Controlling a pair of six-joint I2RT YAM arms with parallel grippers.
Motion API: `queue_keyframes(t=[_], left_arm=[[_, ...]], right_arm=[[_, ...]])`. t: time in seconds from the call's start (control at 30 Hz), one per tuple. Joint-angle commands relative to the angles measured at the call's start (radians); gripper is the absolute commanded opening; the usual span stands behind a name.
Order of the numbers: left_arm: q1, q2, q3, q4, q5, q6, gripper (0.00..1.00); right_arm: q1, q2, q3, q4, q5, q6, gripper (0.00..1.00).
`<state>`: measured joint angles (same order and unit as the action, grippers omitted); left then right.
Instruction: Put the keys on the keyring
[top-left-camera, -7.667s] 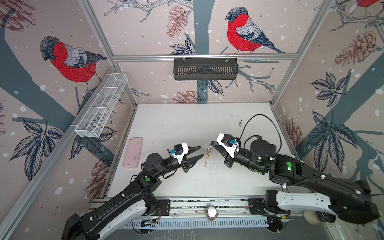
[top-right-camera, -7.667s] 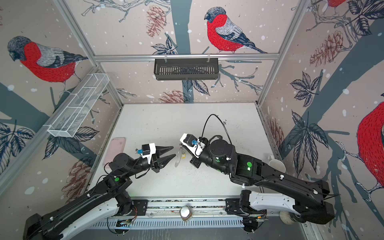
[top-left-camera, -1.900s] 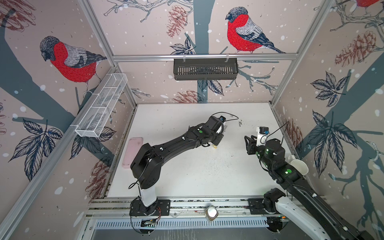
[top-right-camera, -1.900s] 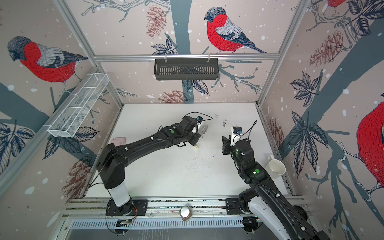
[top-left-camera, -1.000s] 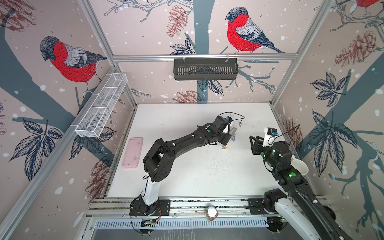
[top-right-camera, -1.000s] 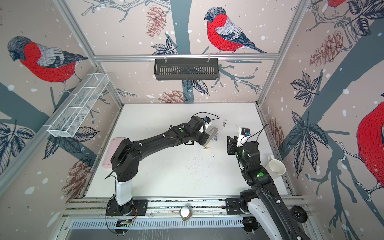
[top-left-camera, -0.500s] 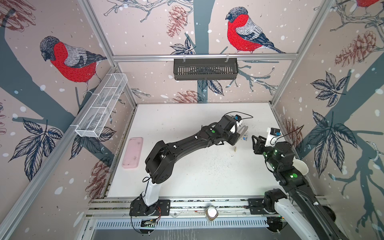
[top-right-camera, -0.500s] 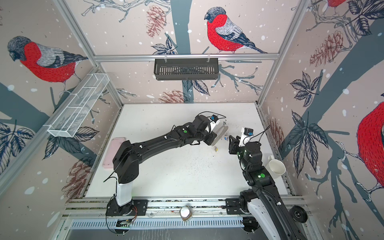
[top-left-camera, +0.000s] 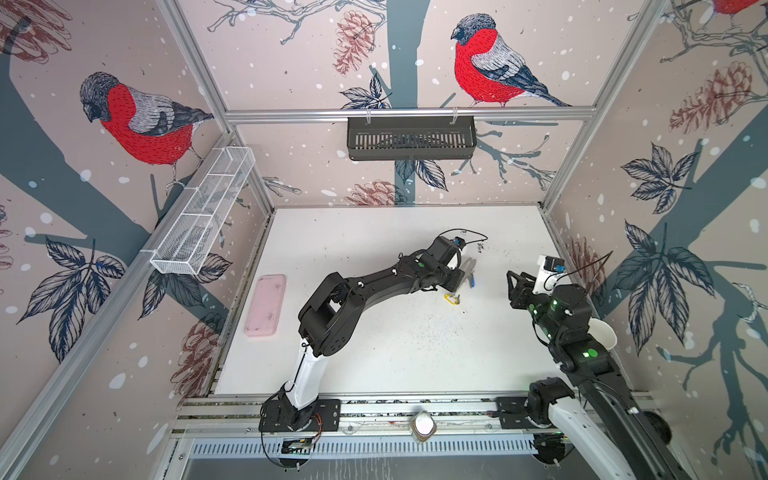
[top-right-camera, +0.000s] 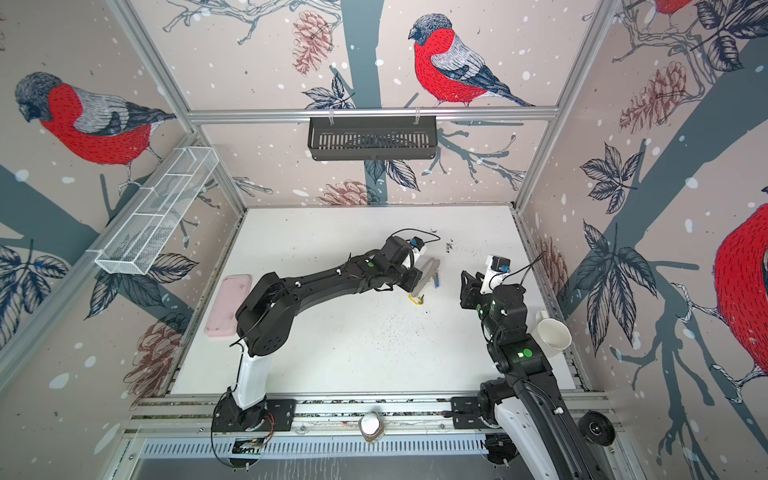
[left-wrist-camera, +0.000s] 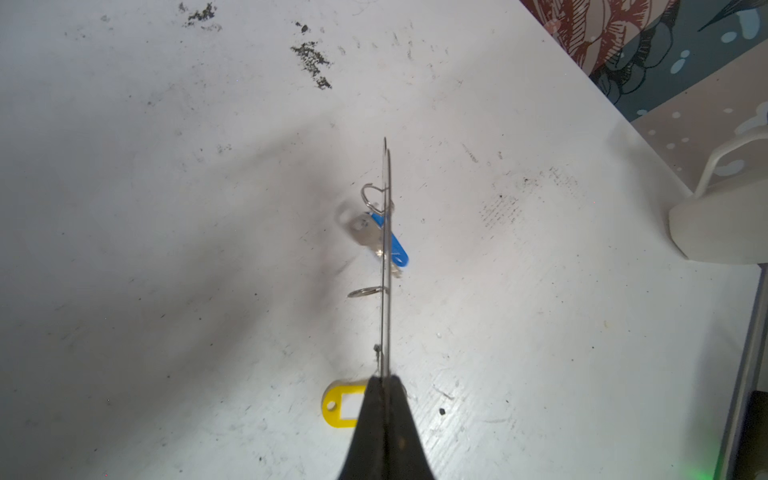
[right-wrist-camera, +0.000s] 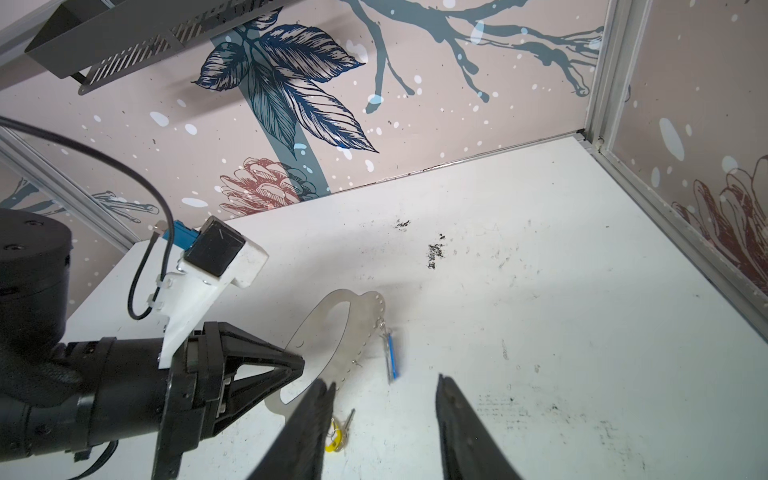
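- In both top views the light is bright, even and diffuse. The white table shows no glare, only a faint soft shadow beneath the left arm.
- Wide-angle distortion splays the aluminium frame posts outward toward the corners.
- The left wrist view is dimmer and bluish. A broad grey shadow lies on the table beside the keyring, the blue-tagged key is smeared, and the left gripper is black and soft.
- In the right wrist view the fingers of the right gripper are dark and blurred, while the keyring carries a pale sheen.
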<state>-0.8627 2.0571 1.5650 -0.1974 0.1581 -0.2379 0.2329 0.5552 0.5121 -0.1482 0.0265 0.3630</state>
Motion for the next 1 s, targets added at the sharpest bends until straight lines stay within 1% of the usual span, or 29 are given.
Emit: queue_keyframes(t=[0.0, 0.2, 0.57, 0.63, 0.8, 0.97], left_arm=[[0.027, -0.012, -0.022, 0.072, 0.030, -0.005, 0.00], [0.076, -0.023, -0.058, 0.064, 0.028, 0.017, 0.00], [0.090, -0.053, -0.052, 0.024, -0.016, 0.047, 0.00], [0.089, -0.060, -0.046, 0.021, -0.003, 0.045, 0.00], [0.054, -0.082, -0.024, 0.011, 0.012, 0.044, 0.00], [-0.006, -0.084, 0.047, -0.039, 0.005, 0.062, 0.00]], right_arm=[[-0.003, 0.005, 0.007, 0.011, -0.009, -0.002, 0.44], [-0.007, 0.015, 0.006, 0.013, -0.013, -0.003, 0.44], [-0.012, 0.017, 0.007, 0.015, -0.016, -0.004, 0.44], [-0.014, 0.017, 0.006, 0.019, -0.016, -0.004, 0.44], [-0.018, 0.014, 0.003, 0.020, -0.017, -0.005, 0.44], [-0.026, 0.009, 0.003, 0.021, -0.017, -0.005, 0.44]])
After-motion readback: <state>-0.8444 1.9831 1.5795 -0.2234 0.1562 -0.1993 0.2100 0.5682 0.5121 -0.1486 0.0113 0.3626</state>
